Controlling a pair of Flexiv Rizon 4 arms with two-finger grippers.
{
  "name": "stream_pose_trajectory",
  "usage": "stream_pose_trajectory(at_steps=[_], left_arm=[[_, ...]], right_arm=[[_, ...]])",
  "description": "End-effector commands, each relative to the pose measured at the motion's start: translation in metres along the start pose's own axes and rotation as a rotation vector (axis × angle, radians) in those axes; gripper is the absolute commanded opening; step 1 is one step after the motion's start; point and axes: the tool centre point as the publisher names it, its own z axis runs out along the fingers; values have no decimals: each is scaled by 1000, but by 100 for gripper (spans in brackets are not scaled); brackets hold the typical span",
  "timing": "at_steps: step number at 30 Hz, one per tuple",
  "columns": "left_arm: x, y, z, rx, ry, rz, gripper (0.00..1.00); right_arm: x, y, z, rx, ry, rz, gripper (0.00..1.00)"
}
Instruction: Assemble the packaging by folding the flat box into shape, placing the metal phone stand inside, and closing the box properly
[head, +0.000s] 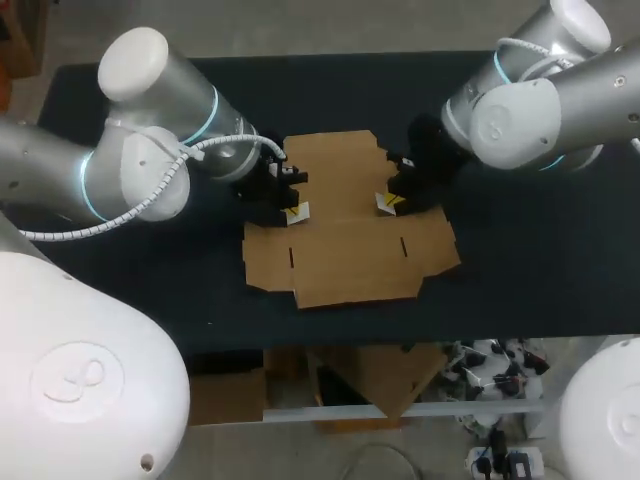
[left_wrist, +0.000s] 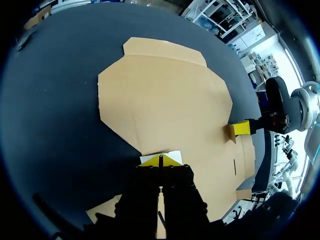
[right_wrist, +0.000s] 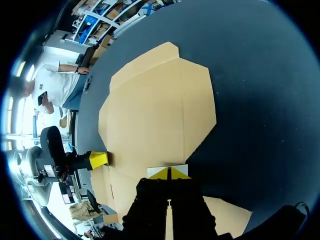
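Flat box (head: 345, 235) is laid unfolded at the middle of the dark table (head: 530, 285), panels all down but a small flap raised at each gripper's tips. Two short slots are seen in the near panel. Left gripper (head: 296, 211) is set at the box's left side notch and right gripper (head: 388, 203) at the right side notch, with the box's middle panel between them. Both pairs of yellow tips are pressed together with no gap, touching the cardboard edge. Whether cardboard is pinched between them cannot be told. Each arm's black wrist body is hung over the table just outside the box.
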Motion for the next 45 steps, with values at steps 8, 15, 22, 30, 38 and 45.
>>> stream_pose_trajectory(at_steps=[8,15,22,30,38,45], left_arm=[[-10,-2,-32,15,36,2,0],[-17,-8,-43,12,80,0,0],[-27,-14,-51,5,124,-5,0],[-37,-17,-66,11,157,-7,85],[-45,-20,-78,13,197,4,100],[-50,-25,-86,17,215,0,100]], right_arm=[[-20,-9,-37,-47,143,-33,0],[-29,-4,-47,-46,204,-55,0],[-38,4,-57,-27,257,-86,0],[-41,8,-72,-28,269,-132,37],[-49,15,-76,-17,289,-179,66],[-51,17,-79,-27,287,-190,80]])
